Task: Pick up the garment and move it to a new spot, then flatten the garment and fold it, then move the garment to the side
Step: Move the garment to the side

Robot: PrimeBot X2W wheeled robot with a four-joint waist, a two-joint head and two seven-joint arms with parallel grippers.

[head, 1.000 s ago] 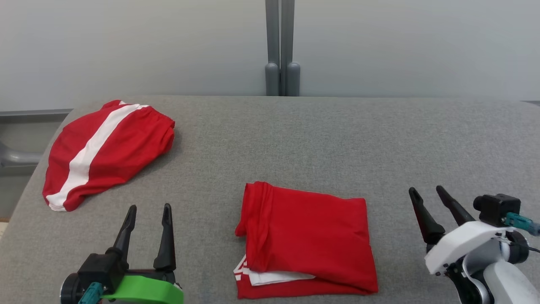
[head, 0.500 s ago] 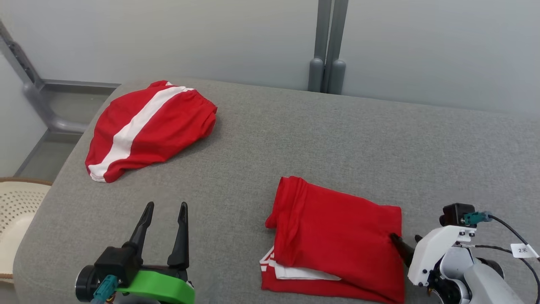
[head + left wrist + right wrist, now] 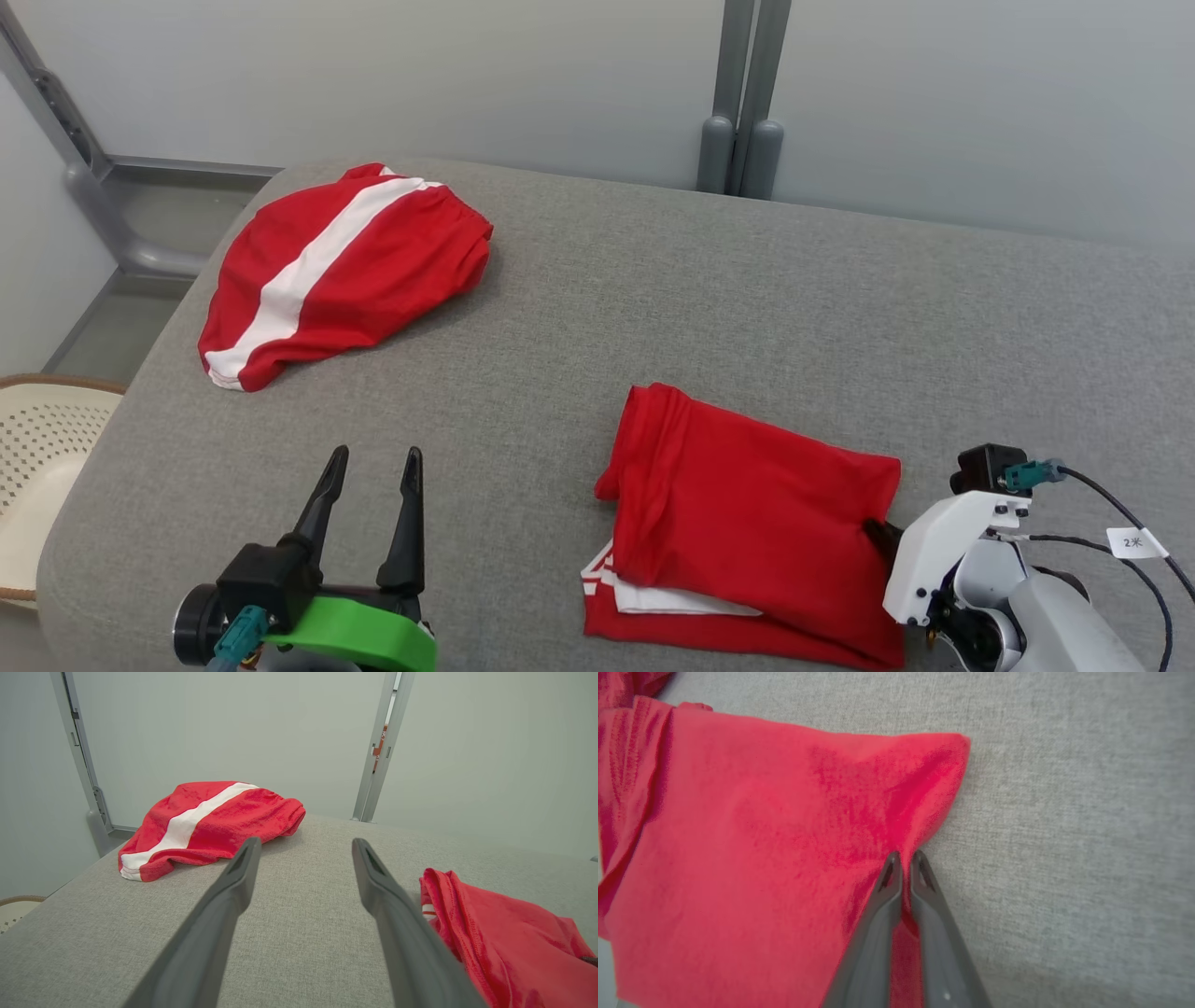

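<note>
The folded red garment (image 3: pixel 747 523) lies near the front of the grey padded table (image 3: pixel 709 299), with a white-striped layer peeking out at its lower left. My right gripper (image 3: pixel 879 534) is at the garment's right edge, shut on a pinch of the red cloth (image 3: pixel 761 835). In the right wrist view the two dark fingers of my right gripper (image 3: pixel 906 856) meet on a raised fold near the garment's corner. My left gripper (image 3: pixel 373 457) hovers open and empty over bare table left of the garment (image 3: pixel 504 938). My left gripper's (image 3: pixel 303 842) fingers stand wide apart.
A second red garment with a white stripe (image 3: pixel 345 271) lies bunched at the table's far left (image 3: pixel 210 821). A pale perforated basket (image 3: pixel 37 467) sits off the table's left edge. Grey posts (image 3: pixel 742 140) stand against the wall behind.
The camera has swung left. My right gripper moved from open beside the garment onto its right edge and shut on the cloth. The left gripper stayed open.
</note>
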